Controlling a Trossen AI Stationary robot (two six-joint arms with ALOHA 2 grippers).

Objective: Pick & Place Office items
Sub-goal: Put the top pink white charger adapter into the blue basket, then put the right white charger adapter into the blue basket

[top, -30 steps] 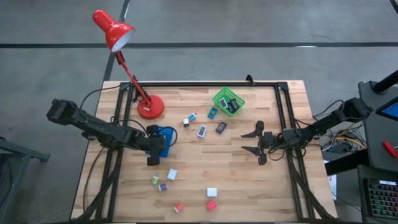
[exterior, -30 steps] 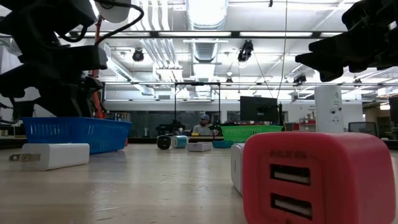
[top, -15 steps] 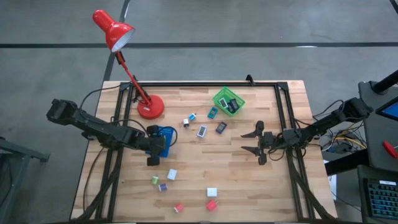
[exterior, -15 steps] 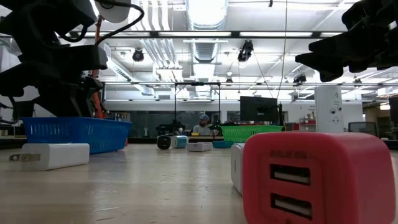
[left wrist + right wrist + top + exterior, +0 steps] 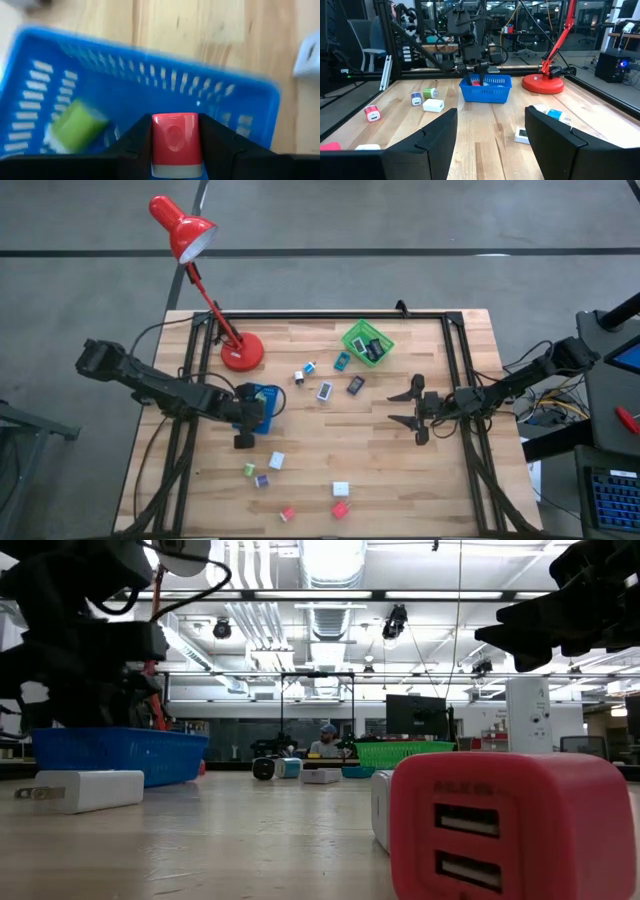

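Note:
My left gripper (image 5: 250, 418) stands over the blue tray (image 5: 268, 398), shut on a red cube-like block (image 5: 175, 141). A green piece (image 5: 77, 125) lies inside that tray. Looking across the table, the right wrist view shows the red block (image 5: 476, 82) at the tray's rim. My right gripper (image 5: 413, 408) hangs open at the table's right with nothing between its fingers. Loose office items lie on the wood: a white block (image 5: 277, 460), a green one (image 5: 249, 469), a purple one (image 5: 262, 480) and a red one (image 5: 340, 509). My left gripper pinches the red block by two opposite sides (image 5: 156, 145) between its two fingers (image 5: 220, 150). The fingers slant steeply down from above. The block is lifted clear, over the inside of the blue tray.
A red desk lamp (image 5: 241, 352) stands at the far left, a green basket (image 5: 368, 342) with dark pieces at the far middle. Several small pieces (image 5: 325, 391) lie between them. A black frame (image 5: 330, 317) runs along the table's far and side edges.

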